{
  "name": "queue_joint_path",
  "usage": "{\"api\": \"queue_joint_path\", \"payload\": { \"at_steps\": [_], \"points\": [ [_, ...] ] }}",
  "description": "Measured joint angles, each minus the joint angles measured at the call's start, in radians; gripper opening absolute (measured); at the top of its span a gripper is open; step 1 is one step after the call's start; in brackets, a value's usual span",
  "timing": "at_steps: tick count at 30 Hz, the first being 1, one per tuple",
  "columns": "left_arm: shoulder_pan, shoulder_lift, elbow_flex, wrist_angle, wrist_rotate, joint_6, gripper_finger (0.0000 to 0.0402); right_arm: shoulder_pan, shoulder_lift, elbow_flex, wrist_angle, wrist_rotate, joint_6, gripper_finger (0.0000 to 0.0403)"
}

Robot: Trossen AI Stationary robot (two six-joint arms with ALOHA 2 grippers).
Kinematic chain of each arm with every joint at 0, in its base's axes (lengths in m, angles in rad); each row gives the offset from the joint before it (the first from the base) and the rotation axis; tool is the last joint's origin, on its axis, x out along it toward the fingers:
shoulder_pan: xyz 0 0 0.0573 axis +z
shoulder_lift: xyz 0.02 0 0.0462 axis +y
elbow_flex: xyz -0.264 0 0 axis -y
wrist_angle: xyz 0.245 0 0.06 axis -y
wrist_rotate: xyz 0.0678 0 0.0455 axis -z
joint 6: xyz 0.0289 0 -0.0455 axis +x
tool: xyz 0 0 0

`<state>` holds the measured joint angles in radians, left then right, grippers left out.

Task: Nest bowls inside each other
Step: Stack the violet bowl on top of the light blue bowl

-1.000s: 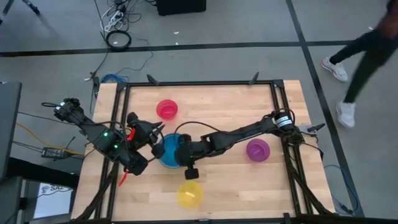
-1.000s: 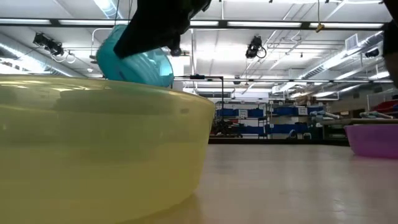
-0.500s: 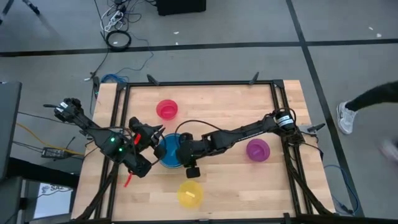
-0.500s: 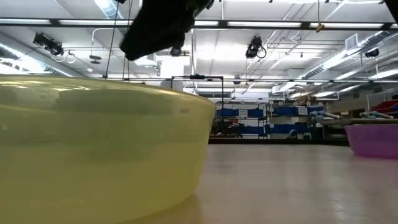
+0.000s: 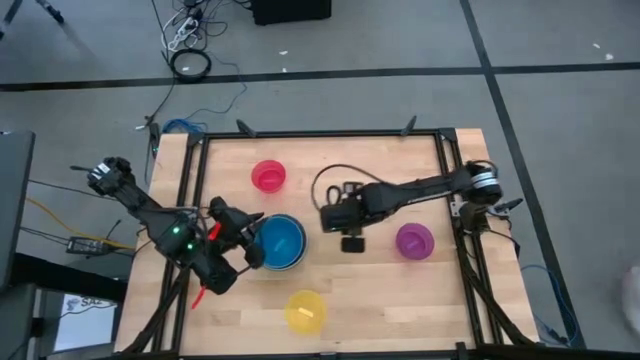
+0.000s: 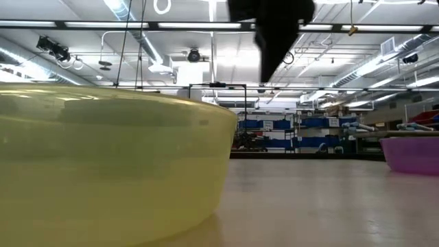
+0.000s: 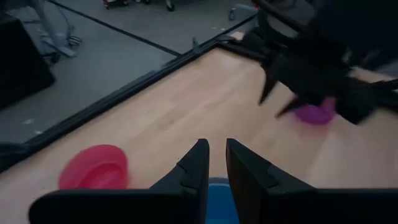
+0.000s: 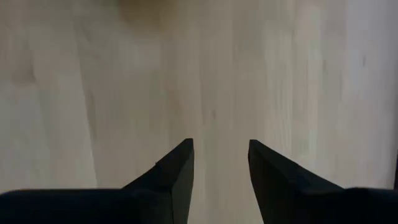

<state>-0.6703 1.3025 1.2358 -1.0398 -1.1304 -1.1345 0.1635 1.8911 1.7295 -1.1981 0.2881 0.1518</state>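
The bowls are only partly nested. On the table [image 5: 400, 290], a blue bowl [image 5: 281, 240] sits left of centre with a lighter cyan bowl apparently inside it, though the overhead view does not separate the two clearly. Three bowls lie loose and well apart: a pink-red bowl [image 5: 268, 176] toward the far edge, a purple bowl [image 5: 414, 240] on the right, and a yellow bowl [image 5: 305, 311] near the front edge. No other bowls show.

The left end effector [image 7: 212, 163] is just beside the blue bowl, fingers nearly together; whether they pinch its rim I cannot tell. The right end effector [image 8: 220, 163] hangs over bare wood between the blue and purple bowls, fingers spread, holding nothing.

By my judgement, about one nesting is done and the three loose bowls remain to be stacked.
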Motion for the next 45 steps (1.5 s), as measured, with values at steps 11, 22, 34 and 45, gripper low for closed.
{"api": "queue_joint_path", "payload": {
  "at_steps": [11,22,34,45],
  "points": [
    [-0.026,0.000,0.000,0.062,-0.005,0.008,0.0064,-0.012,-0.520,-0.603,0.119,-0.125,0.326,0.0138],
    [-0.024,0.000,0.000,0.045,-0.099,0.021,0.0064,0.040,-0.803,-0.999,0.315,-0.454,0.639,0.0138],
    [-0.024,0.000,0.000,0.040,-0.145,0.034,0.0064,0.140,-0.709,-1.021,0.389,-0.394,0.658,0.0138],
    [-0.024,0.000,0.000,0.040,-0.145,0.034,0.0064,0.178,-0.507,-1.021,0.485,-0.355,0.606,0.0138]
  ]
}}
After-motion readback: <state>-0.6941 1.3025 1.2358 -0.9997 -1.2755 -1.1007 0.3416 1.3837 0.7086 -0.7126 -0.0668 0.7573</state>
